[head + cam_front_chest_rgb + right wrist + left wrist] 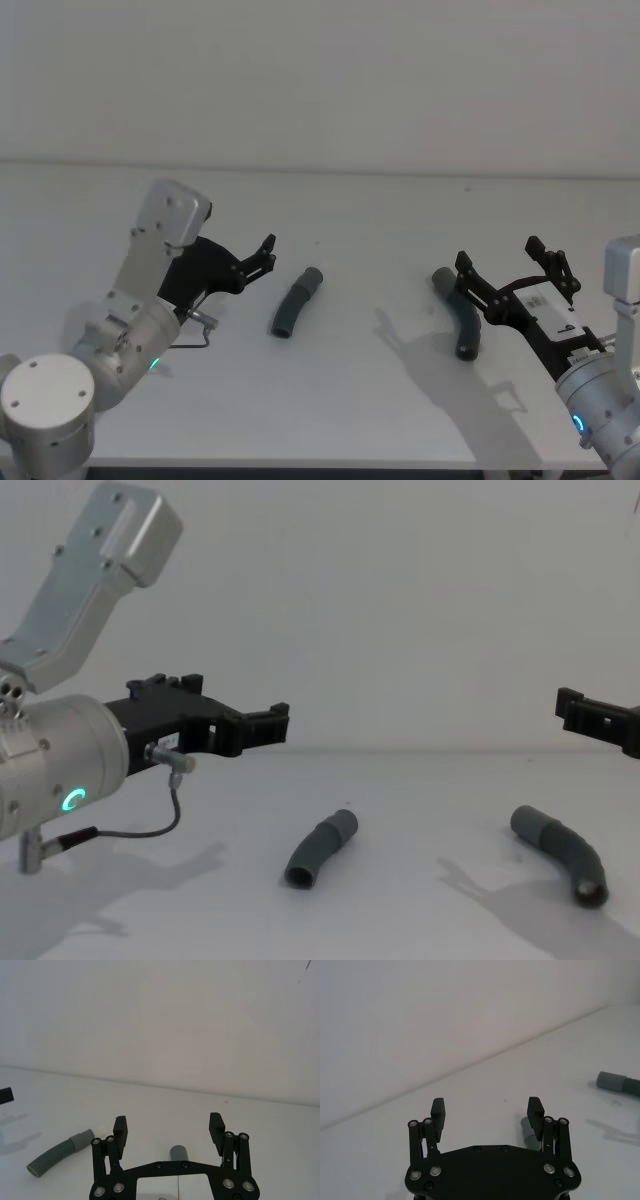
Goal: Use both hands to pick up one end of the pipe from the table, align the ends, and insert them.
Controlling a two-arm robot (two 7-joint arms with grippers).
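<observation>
1. Pipe pieces lie flat on the tabletop (380, 420), well apart: the left piece (297, 302) is about midway, the right piece (467, 335) nearer the right edge.
2. Long axes: the left piece runs diagonally, its far cuff toward the far-right corner. The right piece arcs from far edge toward near edge.
3. Fingers of the left gripper (268, 253) and right gripper (498, 255) are spread, holding nothing.
4. Risk: a grasp on the ribbed bend may let a piece swivel, leaving the cuffs misaligned.

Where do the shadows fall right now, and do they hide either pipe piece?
Head view: the right gripper casts its shadow on the table between the left pipe piece and the right pipe piece, hiding neither. Chest view: soft shadows lie left of each piece, with no glare.
</observation>
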